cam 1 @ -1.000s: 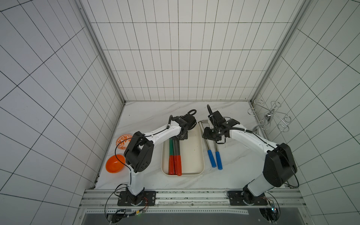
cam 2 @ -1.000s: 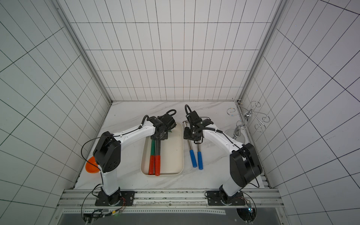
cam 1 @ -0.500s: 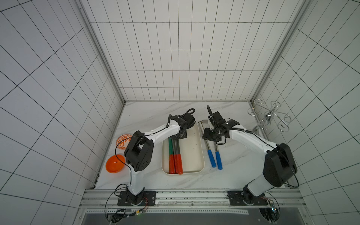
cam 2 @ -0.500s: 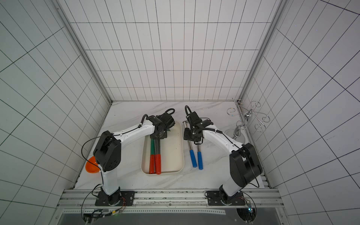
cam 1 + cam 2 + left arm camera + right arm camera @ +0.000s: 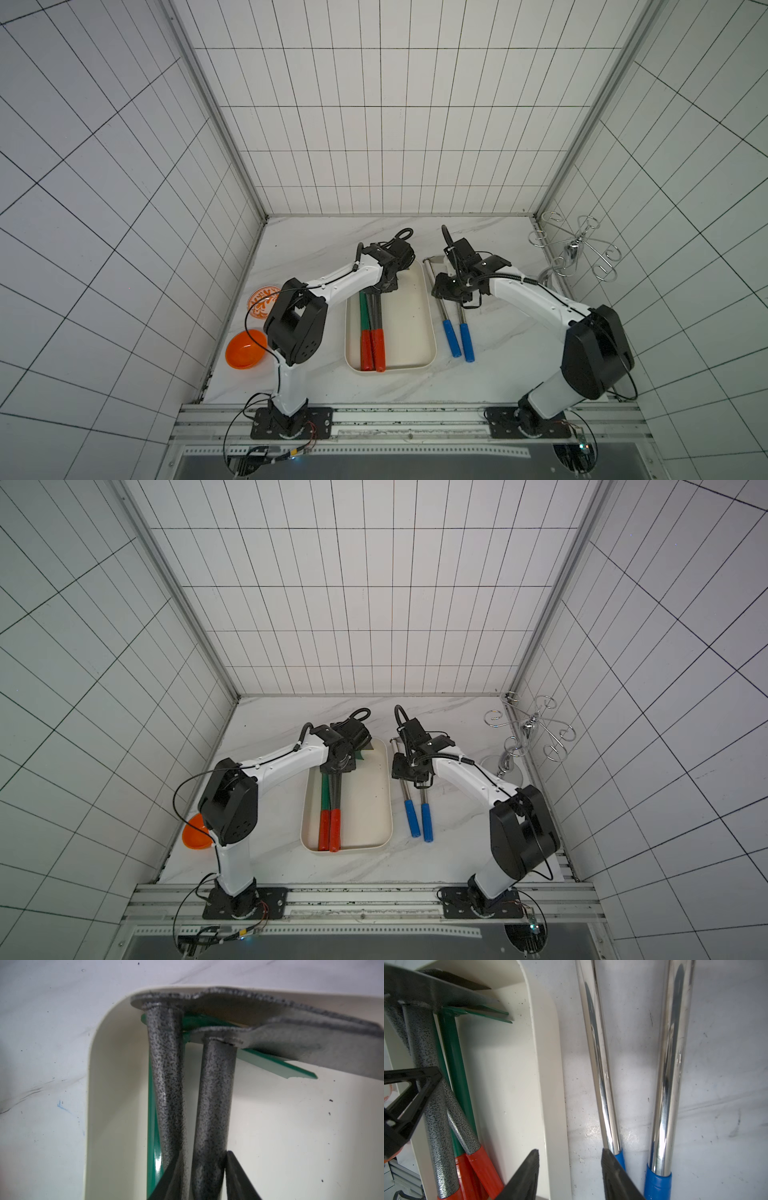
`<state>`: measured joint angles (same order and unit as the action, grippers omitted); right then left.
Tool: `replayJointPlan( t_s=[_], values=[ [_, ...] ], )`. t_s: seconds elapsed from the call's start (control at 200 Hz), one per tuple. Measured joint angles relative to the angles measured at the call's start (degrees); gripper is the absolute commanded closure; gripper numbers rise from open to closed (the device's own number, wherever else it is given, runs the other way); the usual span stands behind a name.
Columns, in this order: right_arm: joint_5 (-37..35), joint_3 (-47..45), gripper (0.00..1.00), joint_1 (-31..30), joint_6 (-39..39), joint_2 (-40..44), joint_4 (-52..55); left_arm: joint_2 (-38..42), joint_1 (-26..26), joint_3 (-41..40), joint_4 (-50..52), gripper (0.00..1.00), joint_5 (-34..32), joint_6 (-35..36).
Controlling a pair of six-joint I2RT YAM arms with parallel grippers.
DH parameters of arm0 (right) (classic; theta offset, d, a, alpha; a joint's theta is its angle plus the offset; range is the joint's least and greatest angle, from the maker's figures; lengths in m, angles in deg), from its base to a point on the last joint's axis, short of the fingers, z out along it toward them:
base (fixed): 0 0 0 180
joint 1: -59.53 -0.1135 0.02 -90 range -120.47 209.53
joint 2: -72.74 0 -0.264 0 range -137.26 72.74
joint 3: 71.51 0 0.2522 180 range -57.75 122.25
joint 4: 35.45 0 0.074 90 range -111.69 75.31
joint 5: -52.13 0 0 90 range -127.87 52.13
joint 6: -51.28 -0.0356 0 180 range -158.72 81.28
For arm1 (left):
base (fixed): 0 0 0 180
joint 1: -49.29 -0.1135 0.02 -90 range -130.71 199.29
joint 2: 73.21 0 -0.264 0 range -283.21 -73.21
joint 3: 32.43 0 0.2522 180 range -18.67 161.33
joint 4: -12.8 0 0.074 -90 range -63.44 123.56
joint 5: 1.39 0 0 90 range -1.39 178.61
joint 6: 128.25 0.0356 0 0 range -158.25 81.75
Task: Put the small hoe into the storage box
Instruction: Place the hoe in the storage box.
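Right gripper (image 5: 570, 1152), jaws apart and empty, hovers over two blue-handled hoes (image 5: 452, 340) lying parallel beside the storage box (image 5: 409, 324); left gripper (image 5: 202, 1159) straddles a boxed grey hoe (image 5: 214, 1095), grip unclear

No text, label or number can be read anywhere — none.

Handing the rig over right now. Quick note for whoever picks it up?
Left gripper: jaws straddle a grey hoe by its shaft, inside the storage box; gripping or released, cannot tell.
Right gripper: jaws open, empty, over the box's wall next to the blue-handled hoes.
Done: grey hoes and a green hoe sit in the box.
Left: two blue-handled hoes lie on the table, on the right arm's side of the box.
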<state>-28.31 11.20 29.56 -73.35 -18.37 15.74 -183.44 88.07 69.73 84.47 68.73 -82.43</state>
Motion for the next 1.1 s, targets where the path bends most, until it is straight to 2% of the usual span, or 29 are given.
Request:
replayJointPlan(
  t_s=[0.4, 0.695, 0.87, 1.1],
  values=[
    [0.02, 0.0, 0.5, 0.0, 0.0, 0.0, 0.0, 0.0, -0.02, 0.0, -0.31, 0.62, 0.0, 0.04],
    [0.07, 0.0, 0.5, 0.0, 0.0, 0.0, 0.0, 0.66, -0.02, 0.0, -0.31, 0.57, -0.22, 0.48],
    [0.04, 0.0, 0.5, 0.0, 0.0, 0.0, 0.02, 4.35, -0.02, 0.0, -0.68, 0.54, -1.4, 1.75],
    [0.02, 0.02, 0.5, 0.0, 0.0, 0.0, 0.07, 12.9, -0.79, 0.0, -1.81, 0.52, -3.3, 4.74]
  ],
)
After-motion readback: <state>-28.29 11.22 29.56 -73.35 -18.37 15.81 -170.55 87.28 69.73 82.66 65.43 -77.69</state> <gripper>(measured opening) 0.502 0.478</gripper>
